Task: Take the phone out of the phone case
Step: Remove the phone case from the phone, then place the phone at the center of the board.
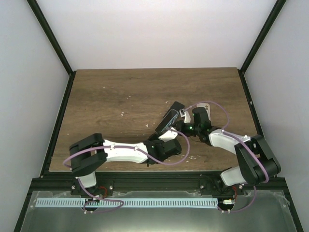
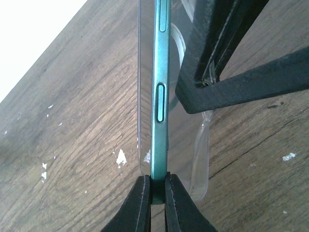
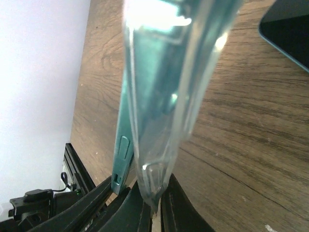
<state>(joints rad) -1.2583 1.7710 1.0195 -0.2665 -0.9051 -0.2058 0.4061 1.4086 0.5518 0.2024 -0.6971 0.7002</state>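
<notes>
Over the table (image 1: 111, 96), my left gripper (image 2: 153, 193) pinches the teal phone (image 2: 158, 96) by its edge. My right gripper (image 3: 152, 208) clamps the clear case (image 3: 164, 96), which seems partly peeled off the phone.

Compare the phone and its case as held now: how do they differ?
Look: the phone is opaque teal; the case is clear plastic.
Grip: the left fingers pinch the phone's edge; the right fingers pinch the case's edge.
Shared: both are held edge-on, close together, over the wooden table.
</notes>
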